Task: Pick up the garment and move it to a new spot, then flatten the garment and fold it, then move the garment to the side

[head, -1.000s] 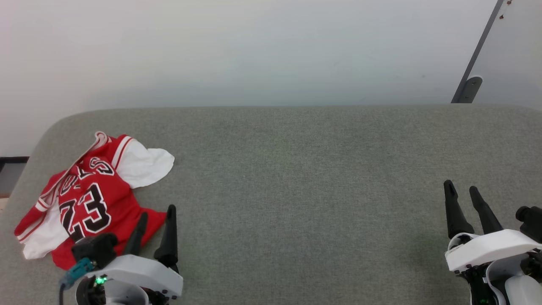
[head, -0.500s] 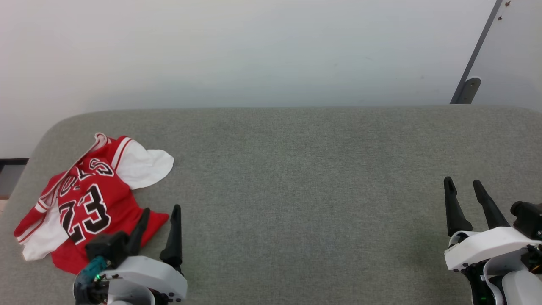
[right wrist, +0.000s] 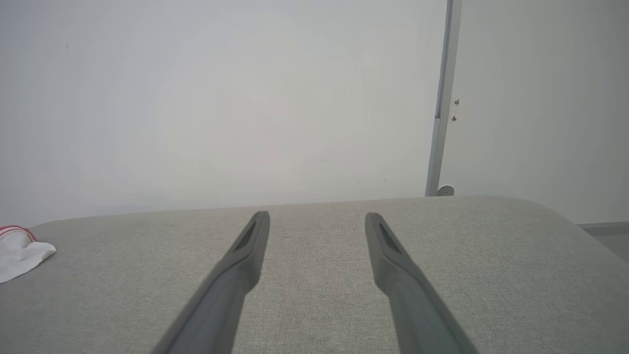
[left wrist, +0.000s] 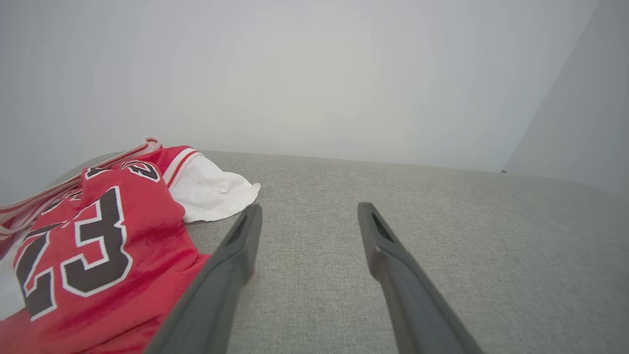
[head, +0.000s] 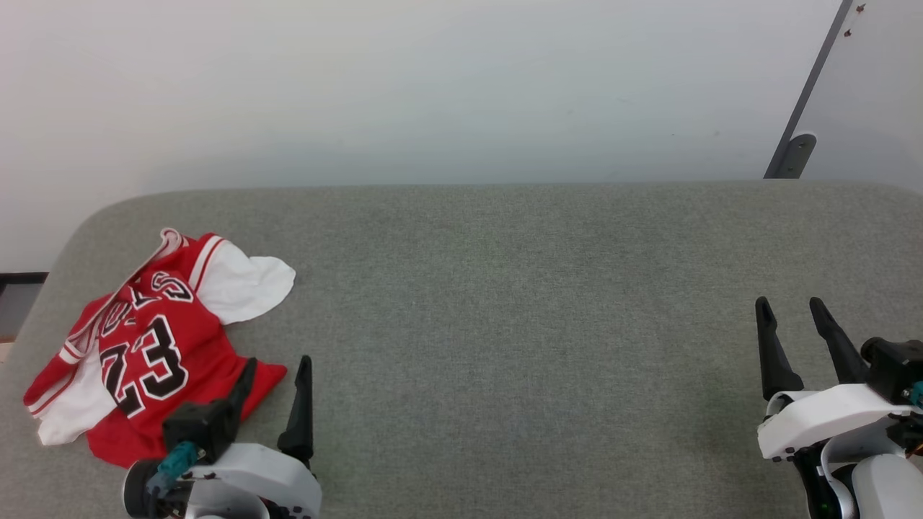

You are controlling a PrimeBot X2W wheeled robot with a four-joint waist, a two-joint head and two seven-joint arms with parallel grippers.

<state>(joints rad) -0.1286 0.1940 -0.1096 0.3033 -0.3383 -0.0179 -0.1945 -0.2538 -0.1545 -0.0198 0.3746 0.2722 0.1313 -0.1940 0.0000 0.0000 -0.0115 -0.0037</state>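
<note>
The red "23" jersey (head: 144, 339) lies crumpled, number side up, at the far left of the grey cloth-covered surface (head: 505, 324). One white sleeve (head: 249, 285) flops toward the middle. The left fingers (head: 299, 411) stand wide apart and hold nothing. One is at the jersey's near hem corner and the other over bare surface; whether the first touches the cloth I cannot tell. The right fingers (head: 773, 353) are just as wide and empty, well apart from the jersey at the far right.

The jersey looks light, soft and limp, so it should sag and bunch when lifted, and smooth knit may slip from a shallow pinch. The near hem corner or the striped shoulder trim looks like the best hold, with both layers gathered.
</note>
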